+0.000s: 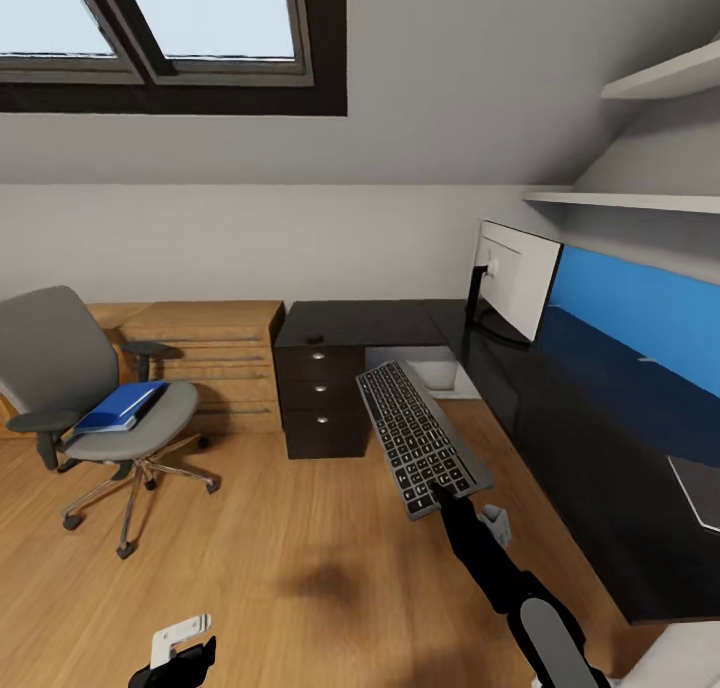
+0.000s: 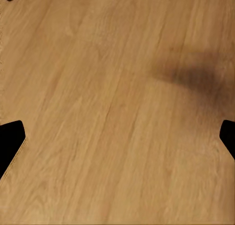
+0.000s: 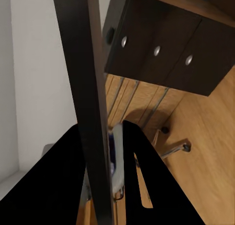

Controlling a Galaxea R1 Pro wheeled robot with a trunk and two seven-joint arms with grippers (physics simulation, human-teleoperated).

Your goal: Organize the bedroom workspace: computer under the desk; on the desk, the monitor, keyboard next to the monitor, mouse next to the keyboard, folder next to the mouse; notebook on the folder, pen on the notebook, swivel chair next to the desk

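Observation:
My right gripper (image 1: 452, 503) is shut on the near end of the keyboard (image 1: 418, 436) and holds it in the air over the floor, beside the black desk (image 1: 590, 468). In the right wrist view the keyboard (image 3: 85, 87) runs edge-on between the fingers (image 3: 142, 161). The monitor (image 1: 515, 280) stands on the desk with its white back toward me. The blue folder (image 1: 120, 406) lies on the seat of the swivel chair (image 1: 60, 368) at the left. A small dark mouse (image 1: 314, 339) sits on the desk above the drawers. The notebook (image 1: 700, 488) lies at the desk's right. My left gripper (image 2: 117, 137) hangs open over bare floor. Computer and pen are out of view.
A dark three-drawer unit (image 1: 320, 400) stands under the desk's left end, and it also shows in the right wrist view (image 3: 156, 48). Light wooden low cabinets (image 1: 205, 353) line the wall behind the chair. White shelves (image 1: 640, 200) hang over the desk. Wooden floor (image 1: 280, 568) lies open between chair and desk.

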